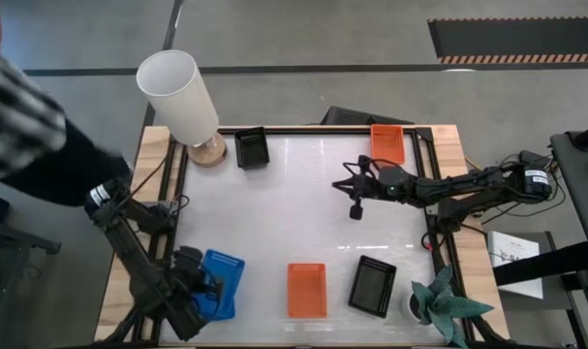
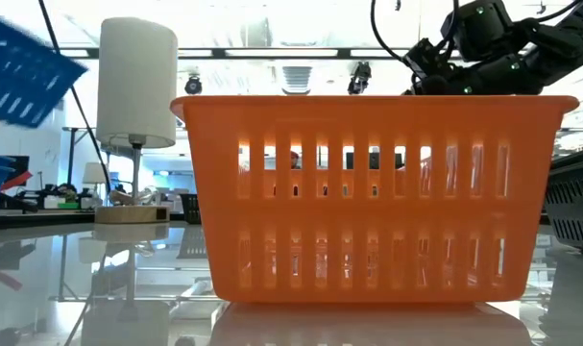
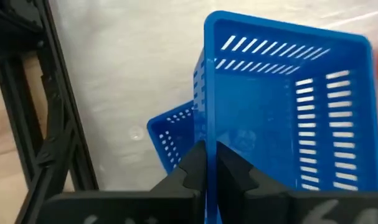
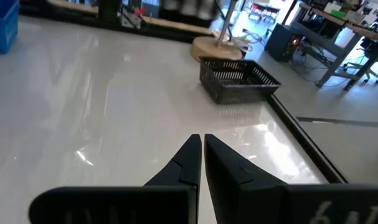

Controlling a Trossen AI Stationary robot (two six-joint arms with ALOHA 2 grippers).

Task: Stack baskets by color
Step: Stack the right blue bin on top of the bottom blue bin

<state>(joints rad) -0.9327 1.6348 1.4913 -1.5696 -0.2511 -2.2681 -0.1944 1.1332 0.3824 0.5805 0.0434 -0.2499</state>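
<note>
My left gripper (image 1: pixel 208 286) is at the table's near left corner, shut on a blue basket (image 1: pixel 224 279) that is raised and tilted (image 2: pixel 22 72). A second blue basket (image 3: pixel 170 137) rests on the table under it. One orange basket (image 1: pixel 307 289) sits at the near edge and another (image 1: pixel 388 143) at the far right. One black basket (image 1: pixel 252 147) stands by the lamp and another (image 1: pixel 372 286) at the near right. My right gripper (image 1: pixel 356 209) hangs shut over the table's right middle, holding nothing (image 4: pixel 202 140). My left gripper pinches one side wall of the blue basket at its rim (image 3: pixel 205 127), one finger (image 3: pixel 235 168) inside the basket and the other outside. The fingers come steeply from above. The basket hangs tilted, lifted clear above the second blue basket.
A white lampshade cylinder (image 1: pixel 177 95) on a wooden base (image 1: pixel 208 150) stands at the far left corner. A green plant (image 1: pixel 444 305) stands at the near right corner. A person's sleeve (image 1: pixel 17 121) shows beyond the table's left side. Bare tabletop (image 1: pixel 294 213) lies in the middle.
</note>
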